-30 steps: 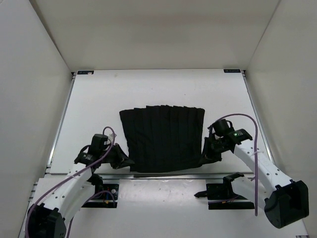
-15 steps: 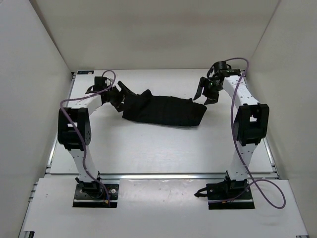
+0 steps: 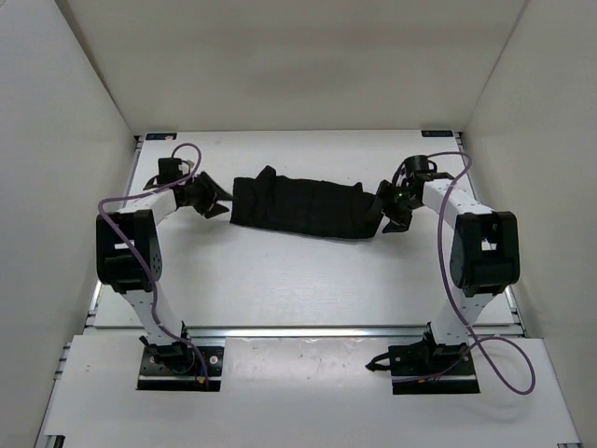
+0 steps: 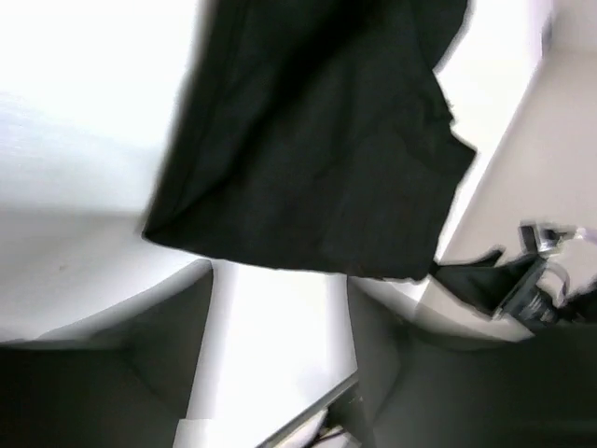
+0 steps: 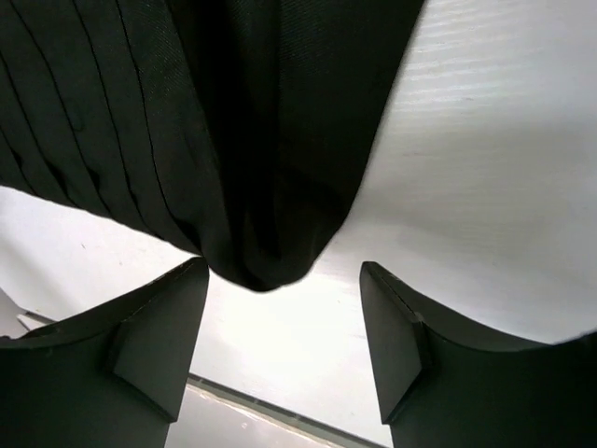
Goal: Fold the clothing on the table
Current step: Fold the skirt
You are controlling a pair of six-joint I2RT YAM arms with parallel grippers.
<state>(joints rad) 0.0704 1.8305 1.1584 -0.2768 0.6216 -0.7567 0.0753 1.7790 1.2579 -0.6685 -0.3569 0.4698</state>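
From the top camera, the soft, pleated black fabric clothing (image 3: 308, 207) lies as a long folded band across the flat matte white table (image 3: 298, 280), toward 12 o'clock from the table's middle. The left gripper (image 3: 215, 203) sits just beside the band's 9 o'clock end. The right gripper (image 3: 391, 214) is at its 3 o'clock end, close against the fabric.

In the left wrist camera, the clothing (image 4: 317, 140) fills the frame from 12 to 2 o'clock, and its lower edge runs just beyond the fingertips. The left gripper (image 4: 280, 345) has its jaws spread, with only white table between them.

In the right wrist camera, the pleated clothing (image 5: 233, 121) hangs from 11 o'clock. Its rounded end reaches down to the gap of the right gripper (image 5: 280, 336), whose jaws stand wide apart and pinch nothing.
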